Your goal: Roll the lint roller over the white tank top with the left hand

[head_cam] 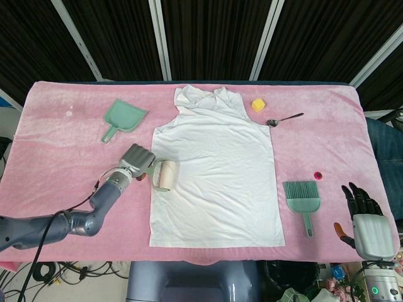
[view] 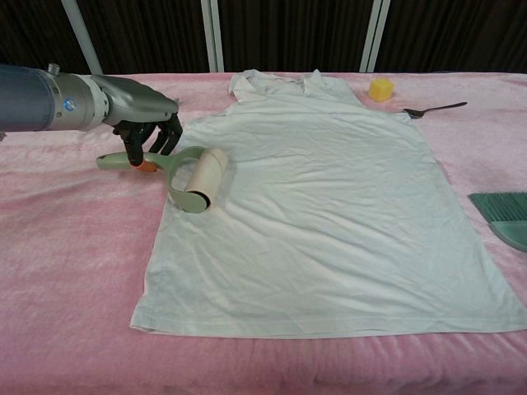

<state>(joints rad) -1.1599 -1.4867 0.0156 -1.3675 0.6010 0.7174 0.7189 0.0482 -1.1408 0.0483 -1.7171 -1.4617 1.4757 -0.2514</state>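
While left hand (head_cam: pixel 137 158) grips lint roller (head_cam: pixel 165 175), roller rests on tank top (head_cam: pixel 220 170) edge.

Grey metallic left arm (head_cam: pixel 69 221), black cable; black-fingered right robot hand (head_cam: pixel 365 214).

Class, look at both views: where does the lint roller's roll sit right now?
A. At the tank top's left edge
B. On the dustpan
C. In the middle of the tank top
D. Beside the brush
A: the lint roller, held by the left hand, sits at the white tank top's left edge.
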